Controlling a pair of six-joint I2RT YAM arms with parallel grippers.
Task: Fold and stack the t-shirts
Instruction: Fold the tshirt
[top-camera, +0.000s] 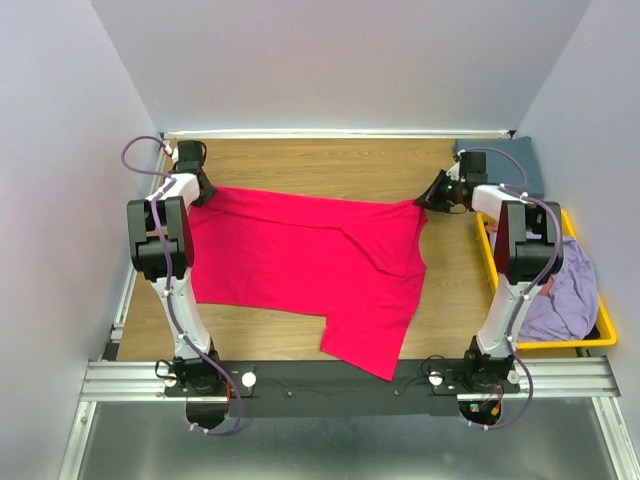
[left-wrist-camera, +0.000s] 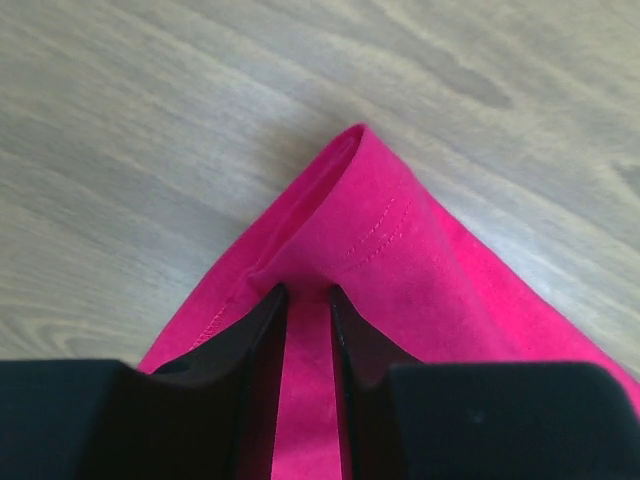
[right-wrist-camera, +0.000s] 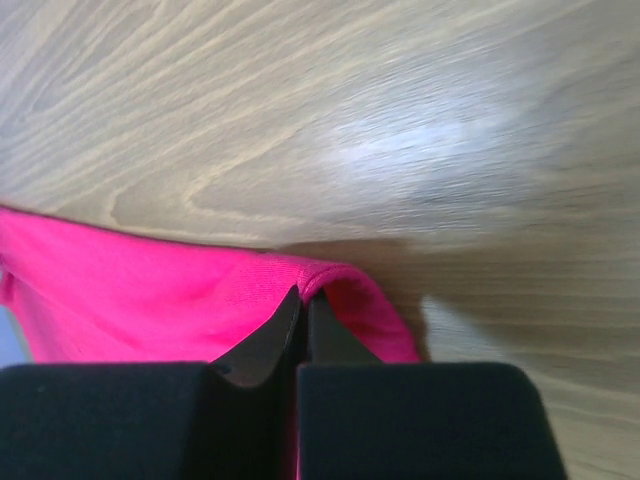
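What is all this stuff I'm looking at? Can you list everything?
pink t-shirt: one, bright crimson-pink, spread across the middle of the table
blue-grey t-shirt: one, slate, folded at the far right corner
lavender t-shirt: one, pale purple, crumpled in the bin
bin: one, yellow, at the table's right side
table: one, light wood
arms: two, white and black, near edge
left gripper: black, shut on the pink t-shirt's far left corner
right gripper: black, shut on its far right corner

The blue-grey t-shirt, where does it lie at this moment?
In the top external view the blue-grey t-shirt lies at the far right corner of the table, just behind the right end effector and beyond the yellow bin.
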